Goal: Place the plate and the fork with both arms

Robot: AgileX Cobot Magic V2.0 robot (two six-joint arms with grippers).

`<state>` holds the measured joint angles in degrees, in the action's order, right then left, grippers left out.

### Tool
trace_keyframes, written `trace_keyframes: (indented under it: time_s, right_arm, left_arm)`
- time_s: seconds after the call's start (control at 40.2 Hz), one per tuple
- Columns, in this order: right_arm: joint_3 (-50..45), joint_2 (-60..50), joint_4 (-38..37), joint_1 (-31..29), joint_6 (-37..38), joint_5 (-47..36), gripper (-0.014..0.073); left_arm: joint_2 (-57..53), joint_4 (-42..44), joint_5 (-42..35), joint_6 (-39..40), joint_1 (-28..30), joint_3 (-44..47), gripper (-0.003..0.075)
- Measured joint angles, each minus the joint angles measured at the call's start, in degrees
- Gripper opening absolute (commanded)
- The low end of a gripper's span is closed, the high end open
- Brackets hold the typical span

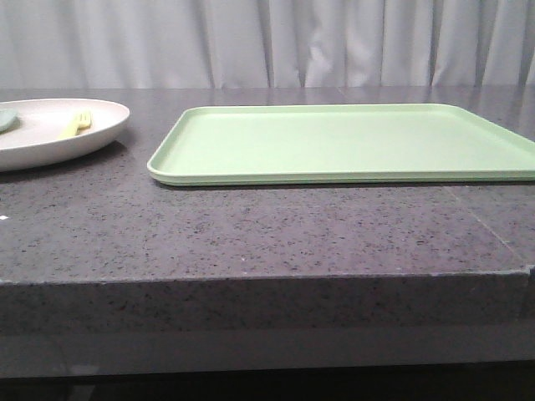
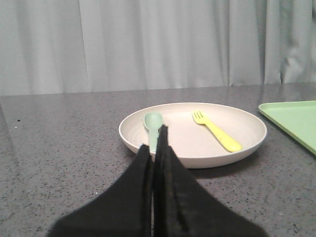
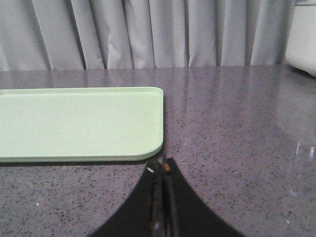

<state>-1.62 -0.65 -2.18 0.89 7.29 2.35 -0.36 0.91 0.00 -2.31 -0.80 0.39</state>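
The off-white plate [image 1: 42, 142] sits at the far left of the dark counter; it also shows in the left wrist view [image 2: 247, 140]. The yellow fork [image 2: 217, 131] lies in it, tines pointing away, also seen in the front view [image 1: 75, 124]. A pale green spoon [image 2: 152, 123] lies beside the fork in the plate. My left gripper [image 2: 154, 143] is shut and empty, just short of the plate's near rim, in line with the spoon handle. My right gripper [image 3: 162, 165] is shut and empty, close to the tray's near right corner. Neither gripper shows in the front view.
A flat light green tray [image 1: 351, 142] lies right of the plate in the middle of the counter; it also shows in the right wrist view [image 3: 79, 123] and at the edge of the left wrist view [image 2: 296, 121]. A white object [image 3: 303, 39] stands at the far right. Grey curtains hang behind.
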Motion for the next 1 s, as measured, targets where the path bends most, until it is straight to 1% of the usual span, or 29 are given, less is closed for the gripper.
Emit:
trace_keyframes:
  time_s: [0.822,0.921,0.996]
  right_arm:
    - [0.00,0.00,0.00,0.00,0.00,-0.39,-0.0060]
    - [0.00,0.00,0.00,0.00,0.00,-2.35,-0.0060]
    - [0.26,0.00,0.00,0.00,0.00,-2.35,-0.0060]
  left_arm:
    - [0.00,0.00,0.00,0.00,0.00,0.00,-0.0018]
    - [0.00,-0.29,-2.57,0.00,0.00,0.00,-0.0018]
    - [0.00,-0.91,-4.07,0.00,0.00,-0.38,-0.0018]
